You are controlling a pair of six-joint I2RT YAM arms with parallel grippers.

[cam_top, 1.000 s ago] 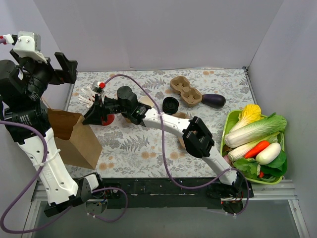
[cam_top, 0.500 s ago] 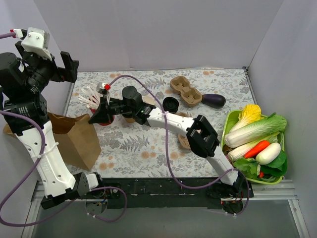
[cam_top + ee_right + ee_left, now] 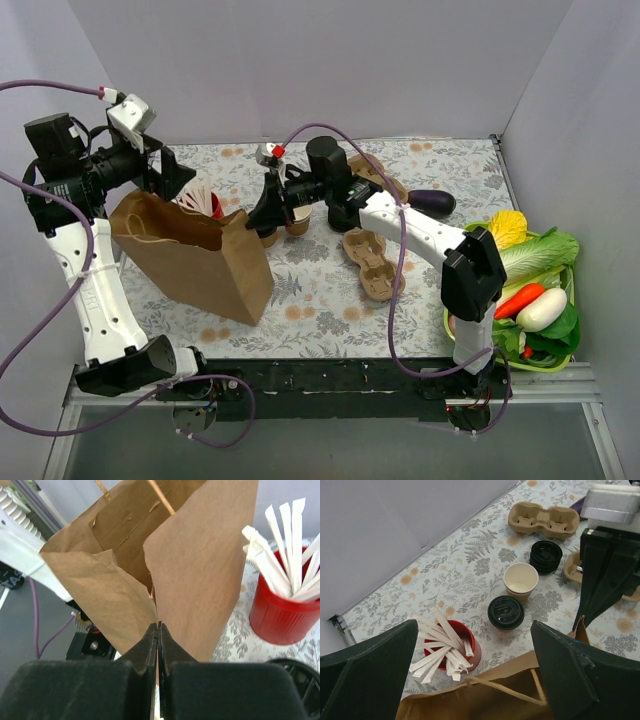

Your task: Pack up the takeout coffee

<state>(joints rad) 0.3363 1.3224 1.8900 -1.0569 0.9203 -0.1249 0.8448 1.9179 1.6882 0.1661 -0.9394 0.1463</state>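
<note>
The takeout coffee (image 3: 505,613), a cream cup with a black lid, stands on the table beyond the bag's rim; in the top view my right gripper mostly hides it. A lidless cream cup (image 3: 521,581) stands just behind it and shows in the top view (image 3: 297,220). The brown paper bag (image 3: 195,258) stands open at the left. My right gripper (image 3: 158,626) is shut on the bag's right edge (image 3: 197,565) and shows in the top view (image 3: 262,207). My left gripper (image 3: 472,677) is open and empty above the bag's back rim (image 3: 495,692), near its handle.
A red cup of white sticks (image 3: 451,645) stands by the bag. A stack of black lids (image 3: 545,556) and a pulp carrier (image 3: 544,520) lie behind the cups. A second carrier (image 3: 367,262), an eggplant (image 3: 432,203) and a green vegetable tray (image 3: 458,255) are to the right.
My right gripper has pulled the bag rightward and it now stands open near the table's middle-left. My left arm has swung right and down over the bag's rim.
</note>
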